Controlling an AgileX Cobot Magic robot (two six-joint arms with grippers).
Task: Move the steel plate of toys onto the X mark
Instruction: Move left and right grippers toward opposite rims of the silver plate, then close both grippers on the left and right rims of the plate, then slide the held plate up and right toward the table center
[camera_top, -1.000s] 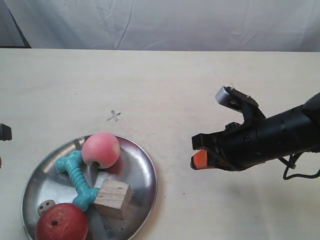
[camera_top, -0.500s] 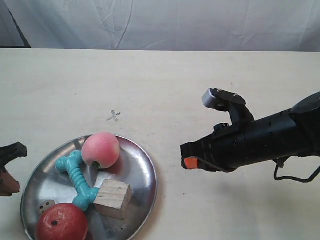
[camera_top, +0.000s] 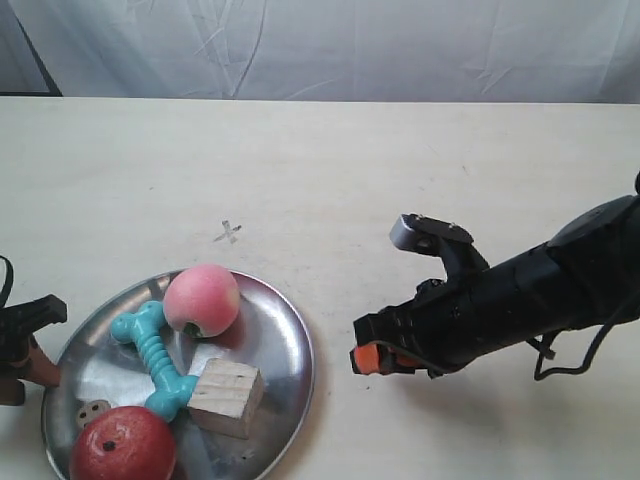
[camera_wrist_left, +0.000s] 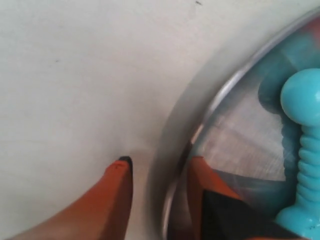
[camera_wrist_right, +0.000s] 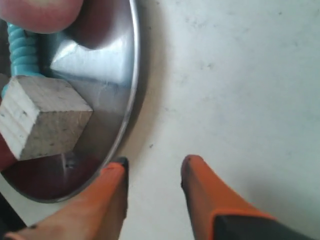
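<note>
The steel plate (camera_top: 292, 345) lies at the front left of the table and holds a pink peach (camera_top: 201, 299), a teal bone (camera_top: 155, 358), a wooden cube (camera_top: 226, 397), a red fruit (camera_top: 123, 445) and a white die (camera_top: 93, 411). The faint X mark (camera_top: 229, 232) is on bare table just behind the plate. My left gripper (camera_wrist_left: 157, 172) is open and straddles the plate's rim (camera_wrist_left: 220, 100), one finger outside, one inside beside the bone (camera_wrist_left: 300, 150). My right gripper (camera_wrist_right: 152, 167) is open over bare table, one finger close to the plate's rim (camera_wrist_right: 131, 100) near the cube (camera_wrist_right: 40, 112).
The pale table (camera_top: 400, 170) runs back to a white cloth backdrop (camera_top: 330, 45). The right arm's black body (camera_top: 520, 295) stretches in from the exterior view's right edge, with a cable trailing by it.
The right arm has moved left and lower, towards the plate's right side. The left gripper has come in from the left edge up to the plate's rim.
</note>
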